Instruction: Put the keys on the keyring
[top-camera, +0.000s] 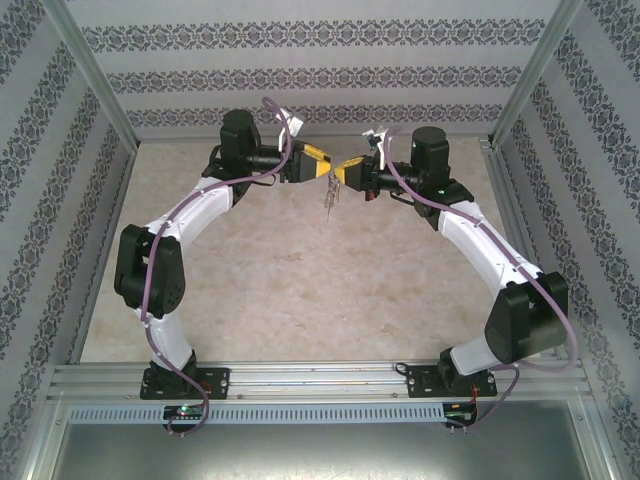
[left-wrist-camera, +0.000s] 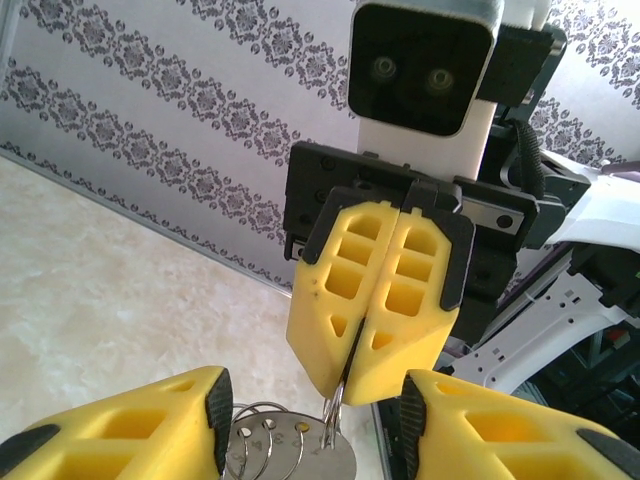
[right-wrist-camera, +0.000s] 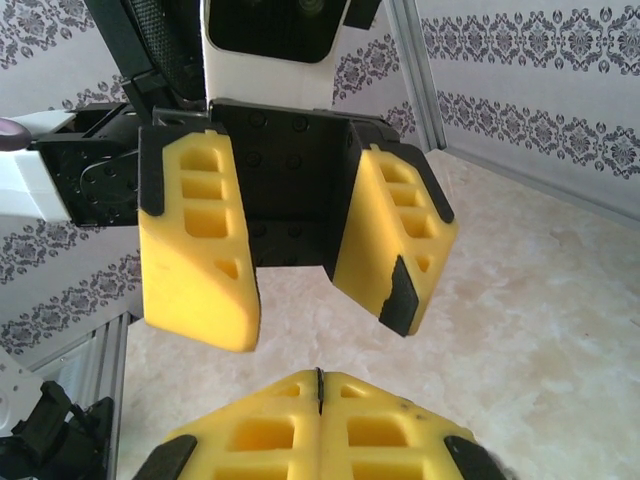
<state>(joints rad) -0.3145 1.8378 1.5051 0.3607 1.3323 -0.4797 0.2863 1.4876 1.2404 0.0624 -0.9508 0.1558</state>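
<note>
Fingers (left-wrist-camera: 340, 300) of right gripper (left-wrist-camera: 347, 388) tight on keyring (left-wrist-camera: 334, 415), left gripper (right-wrist-camera: 315, 325) agape.

Lab rig w/ alu frame (top-camera: 300, 378), wallpapered panels (top-camera: 300, 80) (damask print).

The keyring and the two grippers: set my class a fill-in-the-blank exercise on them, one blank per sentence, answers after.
1. The right gripper has its jaws ____ on a thin loop of the keyring.
2. The left gripper faces it with jaws ____.
3. The keyring hangs ____ the table, not resting on it.
4. Both grippers' jaws are ____ in colour.
Answers: shut; open; above; yellow.
</note>
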